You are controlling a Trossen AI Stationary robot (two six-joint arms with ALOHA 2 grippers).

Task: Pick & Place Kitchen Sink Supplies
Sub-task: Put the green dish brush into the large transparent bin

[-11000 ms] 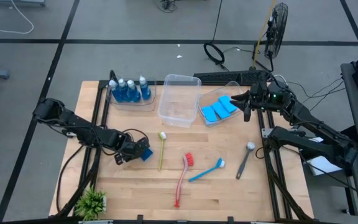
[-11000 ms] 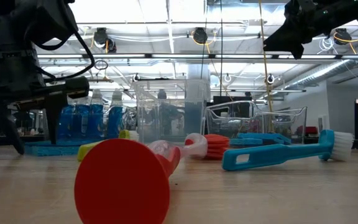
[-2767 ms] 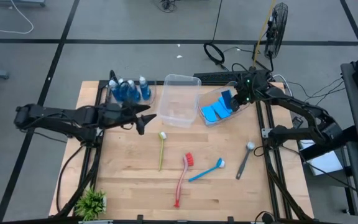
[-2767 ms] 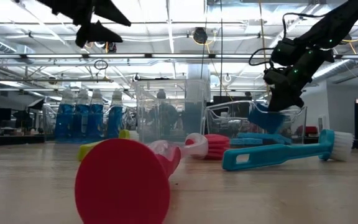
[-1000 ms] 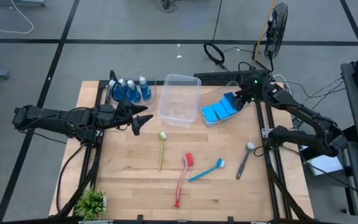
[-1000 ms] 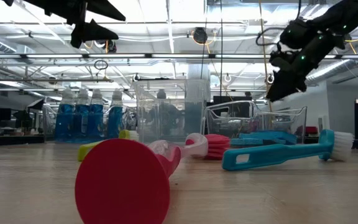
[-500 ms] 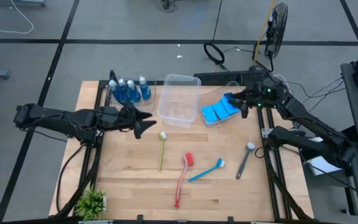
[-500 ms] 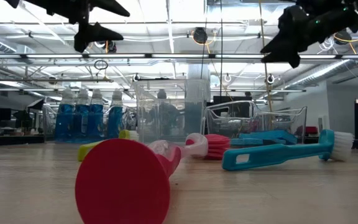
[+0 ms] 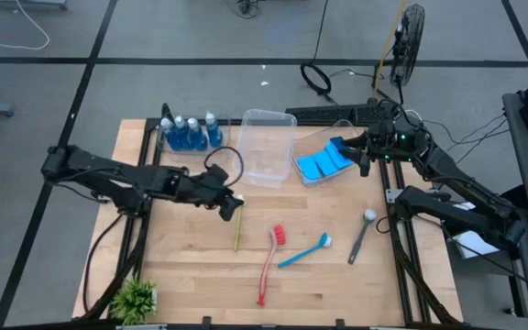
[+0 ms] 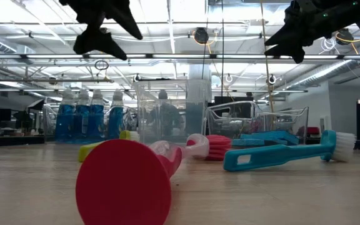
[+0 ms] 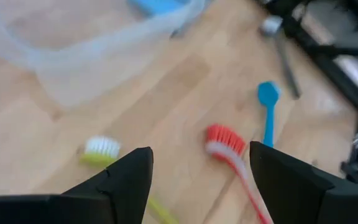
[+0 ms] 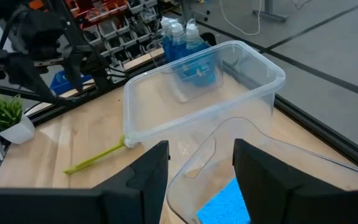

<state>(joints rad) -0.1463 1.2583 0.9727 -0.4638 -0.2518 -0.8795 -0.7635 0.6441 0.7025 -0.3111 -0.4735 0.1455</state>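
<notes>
My left pincer [image 9: 234, 205] hovers at the head of the yellow-green brush [image 9: 238, 223] on the counter [image 9: 328, 289]. The red brush [image 9: 269, 262], blue brush [image 9: 304, 250] and grey brush [image 9: 362, 235] lie apart. My right pincer [image 9: 364, 158] sits beside the tub [image 9: 346, 127] of blue sponges [image 9: 324, 163]. The bottles [image 9: 189, 134] stand behind.

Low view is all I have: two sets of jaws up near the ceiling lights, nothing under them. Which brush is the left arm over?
Observer: The left gripper hangs open over the yellow-green brush, near its bristle end.
Operator: And the right arm?
Observer: The right gripper hovers open and empty beside the tub of blue sponges.
Operator: Is the middle tub loaded?
Observer: No, the centre tub holds nothing.
</notes>
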